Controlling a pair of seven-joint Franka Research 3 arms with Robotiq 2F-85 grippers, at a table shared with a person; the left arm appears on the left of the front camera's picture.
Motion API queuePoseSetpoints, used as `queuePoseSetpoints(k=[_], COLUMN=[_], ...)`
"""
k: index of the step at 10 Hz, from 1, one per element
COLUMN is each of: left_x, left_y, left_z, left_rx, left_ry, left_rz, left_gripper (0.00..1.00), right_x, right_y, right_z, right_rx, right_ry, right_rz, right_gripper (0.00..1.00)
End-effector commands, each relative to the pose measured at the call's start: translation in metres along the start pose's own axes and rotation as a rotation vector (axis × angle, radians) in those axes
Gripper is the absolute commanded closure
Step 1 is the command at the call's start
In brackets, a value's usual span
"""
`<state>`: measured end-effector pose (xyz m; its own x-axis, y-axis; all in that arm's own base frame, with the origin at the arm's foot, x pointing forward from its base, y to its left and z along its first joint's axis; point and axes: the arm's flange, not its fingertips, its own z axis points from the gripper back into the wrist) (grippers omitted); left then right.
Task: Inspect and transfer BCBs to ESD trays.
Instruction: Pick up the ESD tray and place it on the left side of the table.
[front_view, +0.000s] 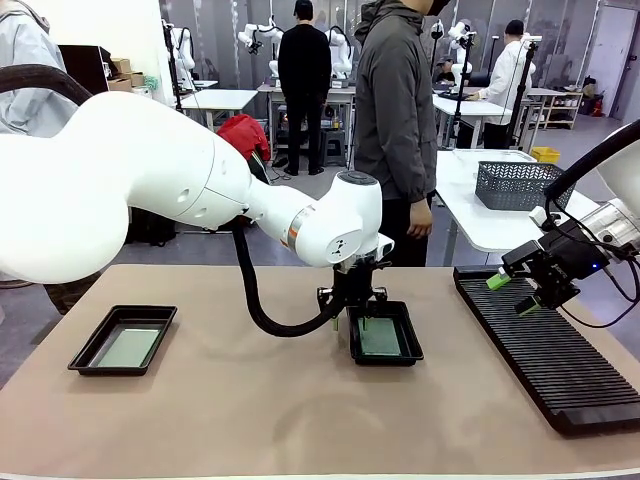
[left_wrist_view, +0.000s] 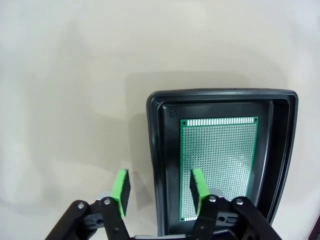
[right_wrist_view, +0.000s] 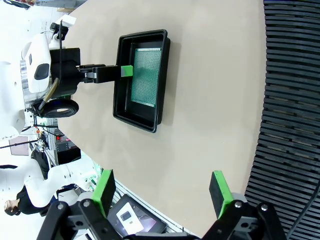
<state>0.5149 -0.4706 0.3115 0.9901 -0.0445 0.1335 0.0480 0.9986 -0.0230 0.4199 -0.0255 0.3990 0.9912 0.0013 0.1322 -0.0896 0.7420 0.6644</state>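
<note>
A black ESD tray (front_view: 385, 361) lies mid-table with a green BCB (front_view: 380, 338) flat inside it. My left gripper (front_view: 355, 318) points down at this tray's left rim. In the left wrist view the jaws of the left gripper (left_wrist_view: 159, 182) straddle the tray wall (left_wrist_view: 155, 150): one finger stands outside on the table, the other hangs over the board (left_wrist_view: 220, 160), with gaps on both sides. A second ESD tray (front_view: 90, 365) at the left holds a pale board (front_view: 128, 347). My right gripper (front_view: 513, 293) hovers open over the rack, holding nothing; its right wrist view (right_wrist_view: 161, 182) looks across at the tray (right_wrist_view: 120, 75).
A long black ribbed rack (front_view: 560, 360) runs along the table's right side. A person (front_view: 395, 100) in a dark jacket stands at the far edge. A grey wire-mesh basket (front_view: 520, 185) sits on a white table behind. Bare tabletop stretches between the two trays.
</note>
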Motion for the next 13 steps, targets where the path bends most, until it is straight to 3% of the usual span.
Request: queuePoseSetpoints(k=[1,2,3,4,5,6,7,8,9,10,11,13], left_x=[0.0018,0.0022,0.0026,0.0032,0.0033,0.0033,0.0037,0.0045,0.0053,0.0066,0.007,0.0064], left_y=[0.002,0.0016,0.0015,0.0019,0.0022,0.0022,0.0024,0.0022,0.0019,0.0027,0.0033,0.0045], left_z=[-0.0008,-0.0012,-0.0015,-0.0021,-0.0022,-0.0021,-0.0016,-0.0015,-0.0021,-0.0031,-0.0031,-0.0004], left_rx=[-0.012,-0.013,-0.014,-0.015,-0.022,-0.024,-0.024,-0.025,-0.028,-0.038,-0.041,-0.043], left_ry=[0.029,0.03,0.031,0.034,0.036,0.035,0.034,0.036,0.036,0.038,0.039,0.035], left_rz=[-0.007,-0.006,-0.006,-0.004,-0.003,-0.002,0.002,0.003,0.005,0.007,0.01,0.015], left_gripper=[0.46,0.45,0.58,0.57,0.7,0.69,0.81,0.8,0.93,0.92,1.0,1.0], right_x=[0.0007,0.0007,0.0007,0.0007,0.0007,0.0007,0.0007,0.0007,0.0007,0.0007,0.0007,0.0007], right_y=[0.0012,0.0012,0.0012,0.0012,0.0012,0.0012,0.0012,0.0012,0.0012,0.0012,0.0012,0.0012], right_z=[-0.0007,-0.0007,-0.0007,-0.0007,-0.0007,-0.0007,-0.0007,-0.0007,-0.0007,-0.0007,-0.0007,-0.0007], right_rx=[-0.013,-0.013,-0.013,-0.013,-0.013,-0.013,-0.013,-0.013,-0.013,-0.013,-0.013,-0.013], right_ry=[-0.011,-0.011,-0.011,-0.011,-0.011,-0.011,-0.011,-0.011,-0.011,-0.011,-0.011,-0.011], right_rz=[-0.02,-0.02,-0.02,-0.02,-0.02,-0.02,-0.02,-0.02,-0.02,-0.02,-0.02,-0.02], right_gripper=[0.0,0.0,0.0,0.0,0.0,0.0,0.0,0.0,0.0,0.0,0.0,0.0])
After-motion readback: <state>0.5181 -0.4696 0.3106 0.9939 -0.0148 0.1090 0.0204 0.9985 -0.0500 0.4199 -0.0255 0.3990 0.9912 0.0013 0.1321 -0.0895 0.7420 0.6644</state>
